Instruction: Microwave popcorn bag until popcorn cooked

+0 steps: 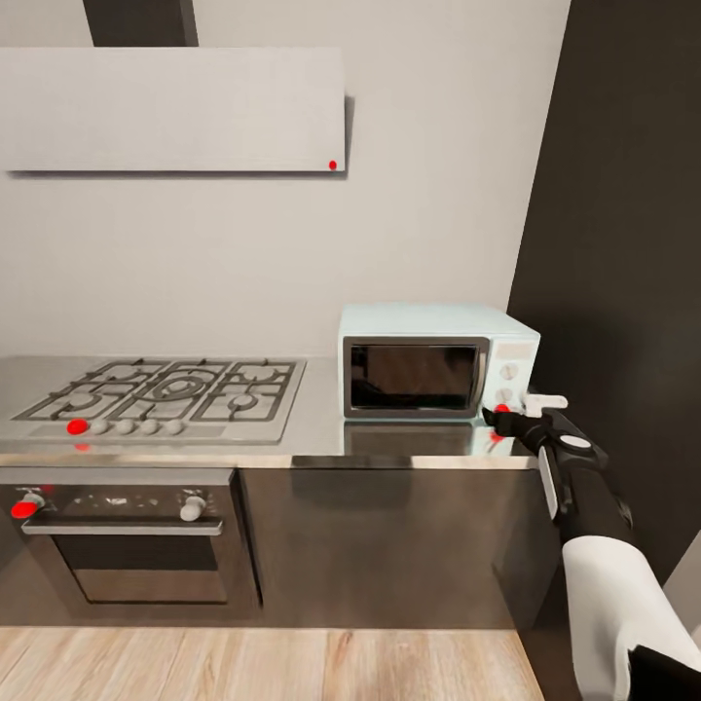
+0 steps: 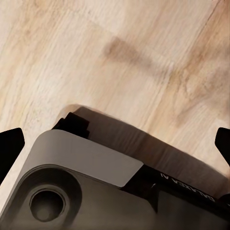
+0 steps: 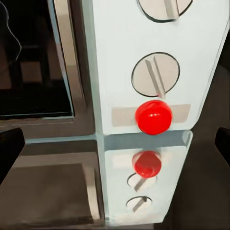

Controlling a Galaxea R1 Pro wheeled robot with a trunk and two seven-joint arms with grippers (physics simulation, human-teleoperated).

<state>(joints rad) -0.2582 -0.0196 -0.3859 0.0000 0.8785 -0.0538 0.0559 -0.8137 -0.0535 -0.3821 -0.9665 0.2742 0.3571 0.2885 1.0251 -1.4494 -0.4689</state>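
**Reaching for the microwave's start button**

We face the kitchen counter with the microwave standing on the countertop to the right of the gas hob, its door shut. Our right gripper is held out at the lower front corner of the microwave's control panel, close to the red button below the two knobs. In the right wrist view the dark fingertips sit at the far edges of the picture with the button between them, so the fingers are spread apart and grip nothing. Whether a fingertip already touches the panel, we cannot tell.

Our left gripper points down at the wood floor, its fingertips likewise wide apart and empty.

We do not spot the popcorn bag on the stretch of countertop in the head view, and the dark glass of the door hides whatever is inside. Given the shut door and the hand at the button, we judge that the bag is most likely already in the microwave, though we cannot confirm it.

What seems left is to press the red button and let the popcorn cook. The press calls for a small, straight push onto the button, keeping clear of the knob just above it.
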